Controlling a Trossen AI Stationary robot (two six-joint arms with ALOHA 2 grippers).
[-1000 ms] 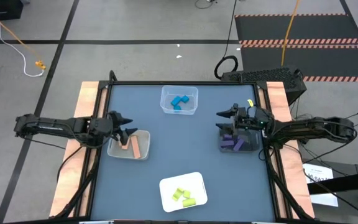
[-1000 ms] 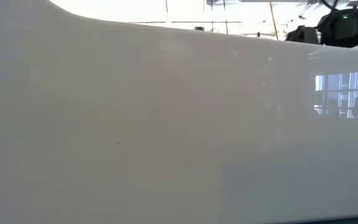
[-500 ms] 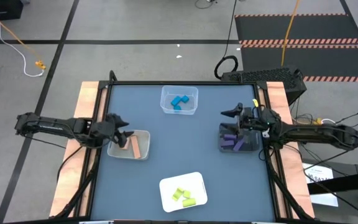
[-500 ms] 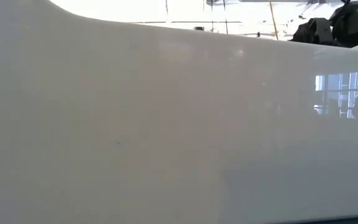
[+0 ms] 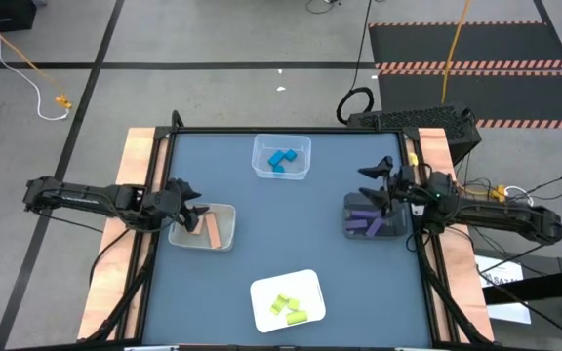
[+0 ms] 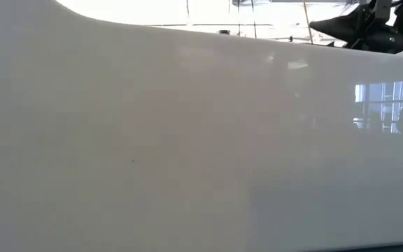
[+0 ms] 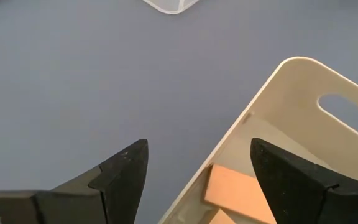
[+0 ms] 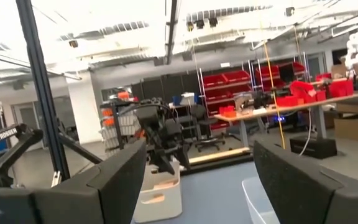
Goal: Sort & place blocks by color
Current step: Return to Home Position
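Flanking the blue-grey table on a grey floor, left hand and right hand both wide, empty

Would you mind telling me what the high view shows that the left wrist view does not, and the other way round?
Only the high view: blue blocks, purple blocks, yellow-green blocks and the right gripper by the dark bin. Only the left wrist view: the handle slot in the wall of the grey bin. Both: the open left gripper at the grey bin, which holds two orange blocks.
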